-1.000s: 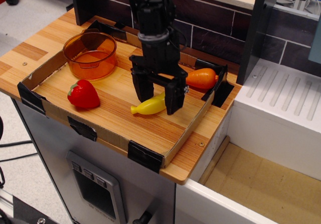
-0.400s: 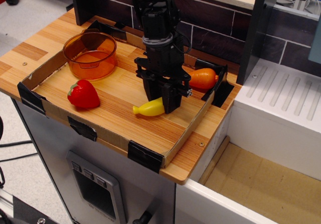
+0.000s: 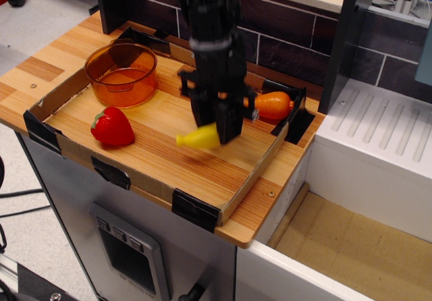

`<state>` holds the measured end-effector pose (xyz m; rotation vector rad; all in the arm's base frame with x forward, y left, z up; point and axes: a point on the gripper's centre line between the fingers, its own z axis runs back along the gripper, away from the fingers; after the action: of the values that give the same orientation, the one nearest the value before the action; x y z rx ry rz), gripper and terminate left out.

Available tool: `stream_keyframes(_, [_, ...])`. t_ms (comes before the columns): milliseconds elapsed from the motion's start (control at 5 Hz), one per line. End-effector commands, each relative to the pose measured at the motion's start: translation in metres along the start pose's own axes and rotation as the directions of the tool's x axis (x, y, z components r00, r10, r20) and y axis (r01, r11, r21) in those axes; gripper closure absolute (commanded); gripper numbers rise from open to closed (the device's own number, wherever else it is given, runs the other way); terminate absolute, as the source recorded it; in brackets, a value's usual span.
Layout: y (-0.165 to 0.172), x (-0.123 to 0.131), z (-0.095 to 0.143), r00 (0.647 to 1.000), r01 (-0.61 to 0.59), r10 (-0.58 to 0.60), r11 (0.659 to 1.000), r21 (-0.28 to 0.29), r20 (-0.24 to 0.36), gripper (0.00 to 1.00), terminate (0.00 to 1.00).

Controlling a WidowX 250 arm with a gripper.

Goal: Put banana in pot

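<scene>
Banana (image 3: 200, 138) clenched in pincer (image 3: 217, 129), held clear of tabletop (image 3: 162, 159) (blurred, so judged mid-lift) for carriage over rim of pot (image 3: 121, 73), well apart to left.

banana (image 3: 196, 138) end hidden in blurred pincer (image 3: 217, 127)

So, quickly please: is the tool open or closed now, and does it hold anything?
Tool: closed on the banana, which looks raised a little off the board.

Red bell pepper (image 3: 113, 126); orange carrot (image 3: 273, 104); wooden tray (image 3: 196, 210).
</scene>
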<state>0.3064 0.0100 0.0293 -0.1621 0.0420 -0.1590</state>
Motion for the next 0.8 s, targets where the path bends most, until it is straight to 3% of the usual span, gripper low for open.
stream_keyframes(0, [0.031,0.015,0.071,0.973,-0.090,0.076,0.994,0.055,0.219,1.00,0.00])
stream_keyframes(200, [0.056,0.016,0.083,0.964,-0.127,0.106,0.989,0.070,0.245,1.00,0.00])
stream_keyframes(600, [0.102,0.022,0.084,0.972,-0.176,0.168,0.984,0.040,0.165,1.00,0.00])
